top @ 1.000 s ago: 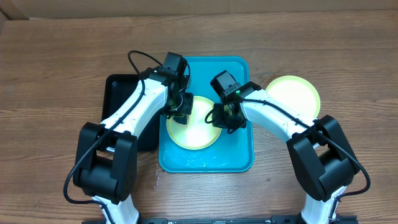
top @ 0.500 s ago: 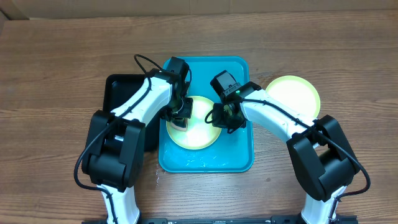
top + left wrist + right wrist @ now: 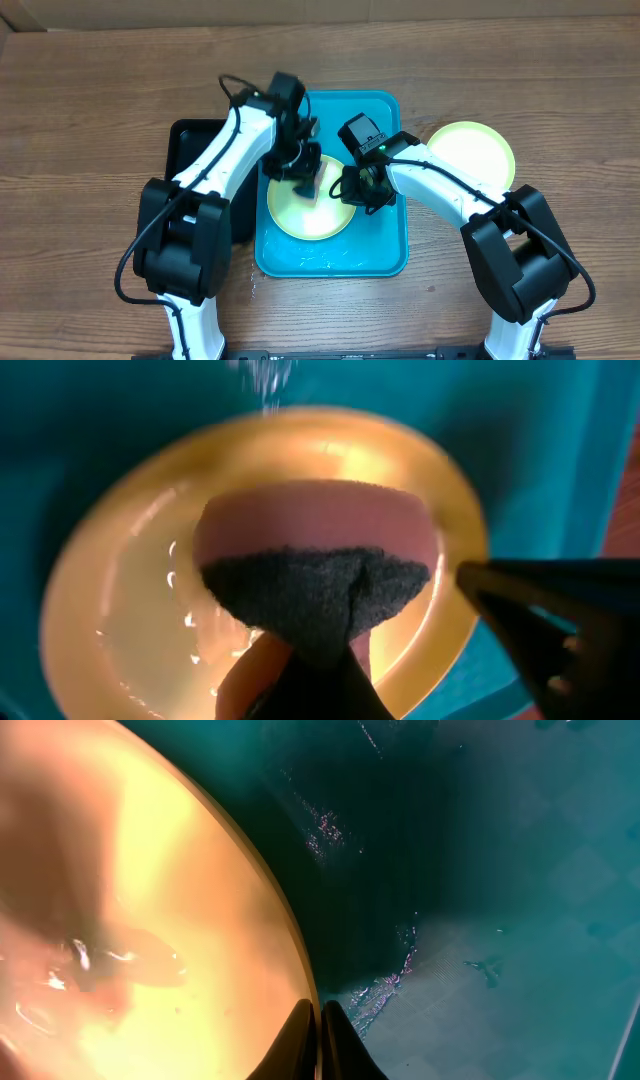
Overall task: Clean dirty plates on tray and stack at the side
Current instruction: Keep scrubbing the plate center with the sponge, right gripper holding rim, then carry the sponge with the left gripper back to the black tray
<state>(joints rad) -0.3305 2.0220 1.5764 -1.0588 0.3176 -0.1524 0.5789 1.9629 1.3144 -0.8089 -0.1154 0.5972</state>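
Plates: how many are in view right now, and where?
2. One pale yellow-green plate lies in the turquoise tray; the other sits on the wooden table right of the tray. More could be hidden underneath either.

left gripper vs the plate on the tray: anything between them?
A pink sponge with a dark scrub face, pinched in the left gripper, sits over the plate. The left wrist view shows it best.

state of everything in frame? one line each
left hand: shut on sponge
sponge: pinched, over the tray plate
right hand: shut on tray plate's rim
tray plate: flat in tray, wet
tray: wet around plate
side plate: flat on table, right of tray
black tray: partly under left arm
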